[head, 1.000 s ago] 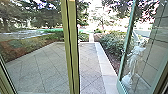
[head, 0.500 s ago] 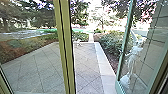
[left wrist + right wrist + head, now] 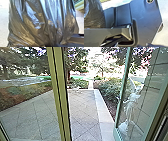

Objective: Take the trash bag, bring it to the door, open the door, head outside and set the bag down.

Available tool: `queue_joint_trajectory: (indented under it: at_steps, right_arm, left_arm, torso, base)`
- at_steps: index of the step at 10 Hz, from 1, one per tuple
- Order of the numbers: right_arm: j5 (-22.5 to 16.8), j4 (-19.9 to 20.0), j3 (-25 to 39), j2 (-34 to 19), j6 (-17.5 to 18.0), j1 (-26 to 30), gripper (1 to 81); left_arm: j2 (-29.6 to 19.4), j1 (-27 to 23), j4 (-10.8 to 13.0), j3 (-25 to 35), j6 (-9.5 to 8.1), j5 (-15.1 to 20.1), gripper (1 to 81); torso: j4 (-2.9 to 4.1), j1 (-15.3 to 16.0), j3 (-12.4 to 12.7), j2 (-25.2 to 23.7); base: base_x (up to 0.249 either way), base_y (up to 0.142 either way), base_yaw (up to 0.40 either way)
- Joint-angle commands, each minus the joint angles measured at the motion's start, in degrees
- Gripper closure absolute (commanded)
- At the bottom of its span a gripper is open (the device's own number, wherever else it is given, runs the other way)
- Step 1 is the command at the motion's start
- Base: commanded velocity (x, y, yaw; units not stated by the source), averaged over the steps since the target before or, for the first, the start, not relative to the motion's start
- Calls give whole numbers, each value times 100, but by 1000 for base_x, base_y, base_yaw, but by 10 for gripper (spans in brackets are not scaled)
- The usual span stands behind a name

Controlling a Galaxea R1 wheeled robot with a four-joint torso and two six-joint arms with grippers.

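The trash bag [image 3: 42, 23], dark, shiny and creased, looms large before my left wrist camera. Part of the same bag [image 3: 93, 15] also appears in the right wrist view, beyond the robot's own dark body parts. Whether either gripper has hold of the bag cannot be made out. In the head view, a glass door's olive upright edge [image 3: 59, 94] stands left of the middle, leaning slightly. A green-framed glass panel [image 3: 121, 97] stands on the right, with an open gap between the two onto the paving.
Beyond the doorway lies a paved yard [image 3: 83, 110] with a pale stone border [image 3: 106, 114]. Bushes [image 3: 112, 90] grow along its right side. A white statue [image 3: 130, 108] shows through the right-hand glass. A small pale object [image 3: 76, 89] sits at the paving's far end.
The olive door edge has shifted left against the yard, and the gap beside it looks wider. The green frame on the right shows slightly further left. The pale far object has come into sight.
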Motion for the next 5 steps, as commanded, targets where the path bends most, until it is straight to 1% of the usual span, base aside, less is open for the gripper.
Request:
queue_joint_trajectory:
  at_steps: [1, 5]
  right_arm:
    - [-340, -78, 105, 138, -65, 204, 10]
    - [-357, -79, 105, 139, -65, 213, 10]
  left_arm:
    - [-28, -307, 53, 24, 36, 303, 811]
    - [-19, -307, 62, 24, 36, 303, 811]
  torso:
    - [0, 0, 0, 0]
    - [0, 0, 0, 0]
  base:
    - [0, -98, 0]
    - [0, -98, 0]
